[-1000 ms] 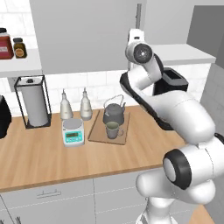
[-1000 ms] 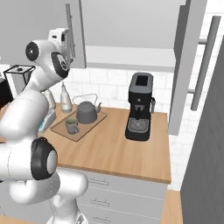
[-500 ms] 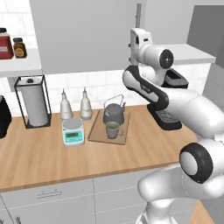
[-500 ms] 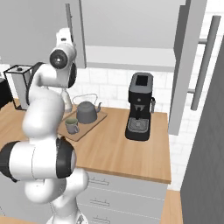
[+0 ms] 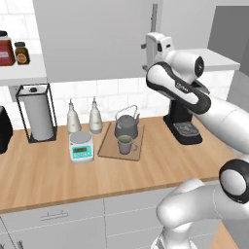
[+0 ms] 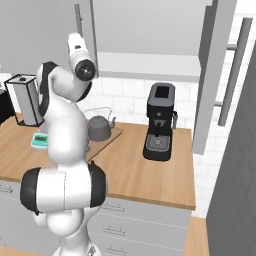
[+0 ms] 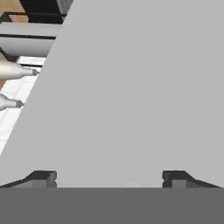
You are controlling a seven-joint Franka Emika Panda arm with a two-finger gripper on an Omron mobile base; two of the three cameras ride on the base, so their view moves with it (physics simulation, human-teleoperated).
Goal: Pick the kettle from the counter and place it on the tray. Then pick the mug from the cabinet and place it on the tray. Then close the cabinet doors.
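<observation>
Since a second ago the white arm has swung to the right, so its hand now sits high against the left flat light grey cabinet door [image 5: 97,39], close by that door's long vertical grey bar handle [image 5: 154,22]; the things below have stayed where they were.

On the far left of the left base view, a white open shelf [image 5: 22,73] carries a red jar [image 5: 6,48] and a smaller brown jar [image 5: 21,53]. Below it on the long light brown wood-grain tabletop [image 5: 58,170] stand a paper towel roll in a black wire holder [image 5: 35,114], then two pale bottles [image 5: 73,116] and a small white kitchen scale with a teal display [image 5: 80,147] in front of them. Next comes the flat rectangular light brown wooden tray [image 5: 108,143]; the small squat dark grey round kettle [image 5: 127,125] stands on its back part and the small grey-green cylindrical mug [image 5: 125,144] on its front part, just beside each other. Further right is a black coffee machine [image 5: 182,126].

In the hand view the two dark fingers [image 7: 43,177] stand wide apart with nothing between them, facing the grey door panel; whether they touch it I cannot tell. In the right base view the right cabinet door [image 6: 215,80] hangs open, and the light grey wall cabinet [image 6: 145,65] shows its white shelf.
</observation>
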